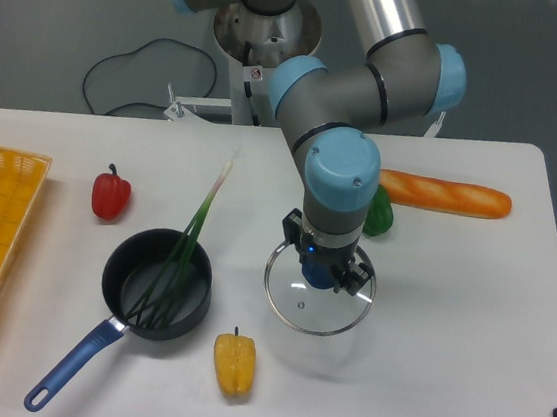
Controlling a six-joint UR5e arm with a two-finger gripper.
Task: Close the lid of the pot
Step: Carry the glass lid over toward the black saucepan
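- Clear glass with a metal rim: the pot lid (317, 298) hangs under my end effector (323, 274) just right of the frame's centre, its shadow on the white surface (465, 340) below it, so I judge it lifted, not resting.
- My end effector is pinching the lid's blue knob; the fingers are drawn in tight against it, the lid roughly level.
- The pot (157, 284) lies to the left of the lid and slightly lower in the frame, well apart from it. That leftward gap is what the coming move turns on.
- The pot's long blue handle runs from its rim down toward the lower left corner, away from my path.
- A green onion (192, 234) leans out of the pot, its pale end pointing toward the upper right, across the rim. I judge it could keep the lid from seating flat.
- My arm comes down from the top centre of the frame, wrist pointing straight down over the lid.
- A yellow pepper (234, 362) sits below and between pot and lid; a red pepper (110, 194) lies upper left of the pot.
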